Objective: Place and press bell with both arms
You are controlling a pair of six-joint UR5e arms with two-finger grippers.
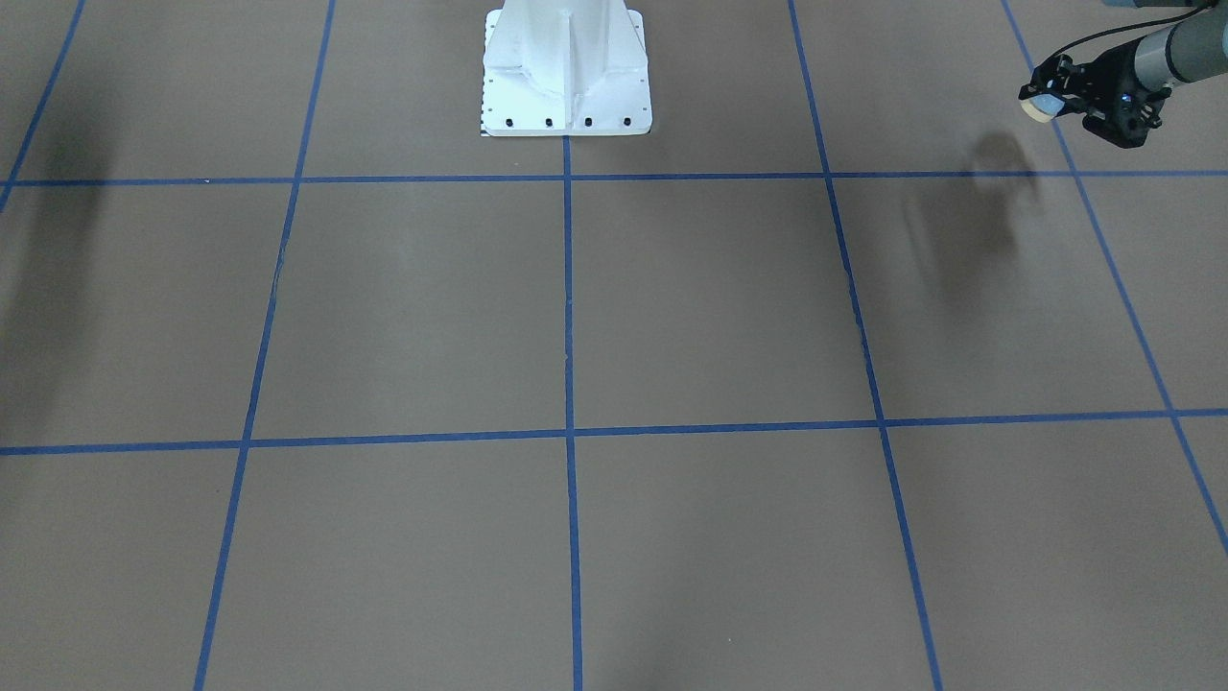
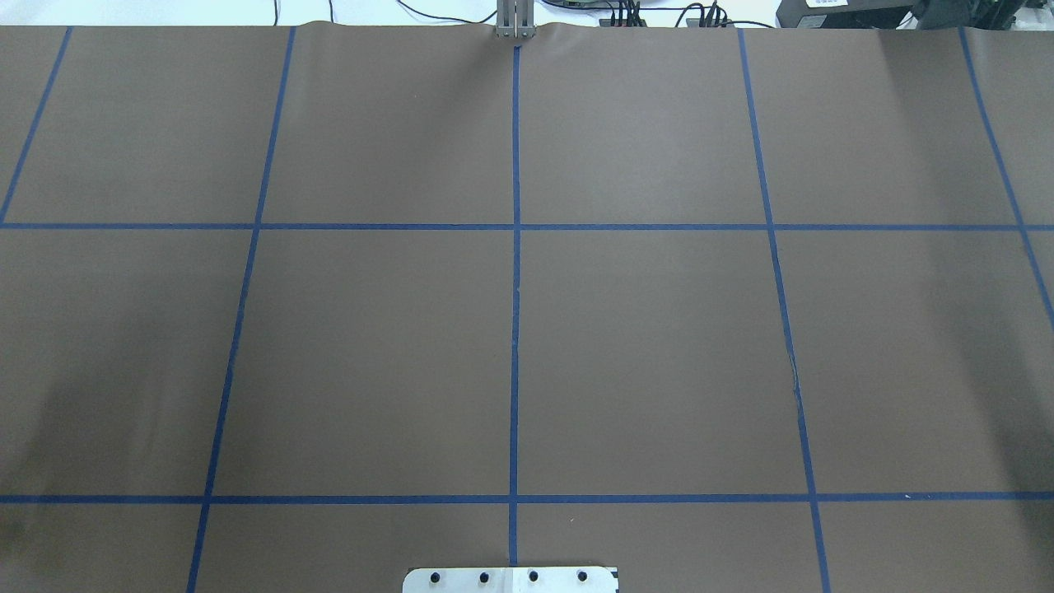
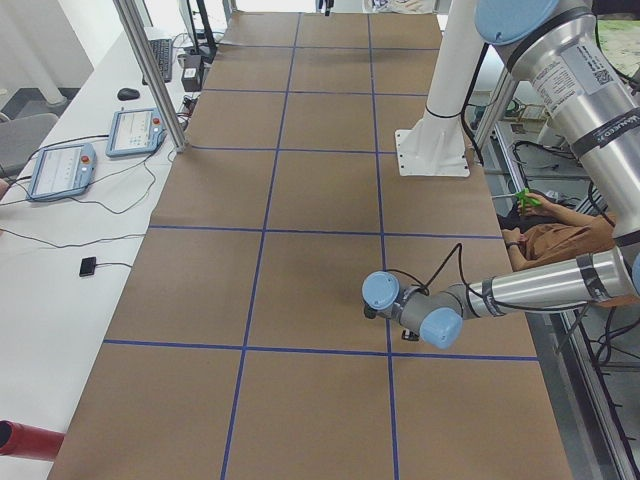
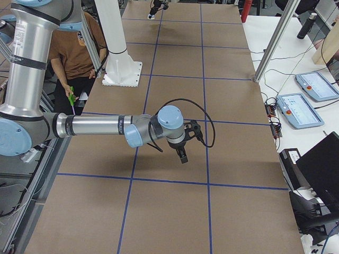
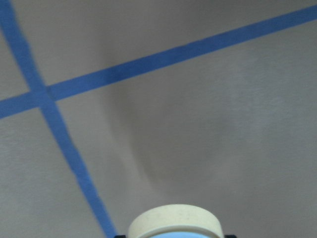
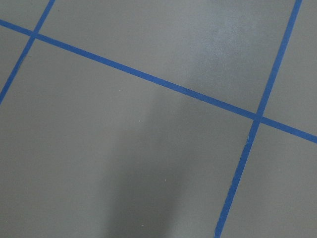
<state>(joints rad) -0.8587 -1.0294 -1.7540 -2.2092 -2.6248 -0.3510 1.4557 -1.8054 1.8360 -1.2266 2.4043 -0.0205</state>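
Left hand (image 1: 1048, 96) clamped on the bell (image 1: 1037, 104), held in the air over the table (image 1: 710, 307), far out from the white pedestal (image 1: 566, 77) on the left-arm side. Bell's cream end points away from the wrist. Its shadow (image 1: 988, 202) falls on the table close by. Right hand (image 4: 181, 151) hangs over the table, well out from the pedestal on the other side; fingers apart

1. The near right arm (image 4: 95, 126) reaches from the left over the brown table (image 4: 238, 211), the black right gripper (image 4: 183, 156) pointing downward.
2. A white pedestal (image 4: 121, 63) stands farther along, a person (image 4: 71, 53) beside it.
3. 2 tablets (image 4: 299, 110) lie on the side bench (image 4: 312, 58).
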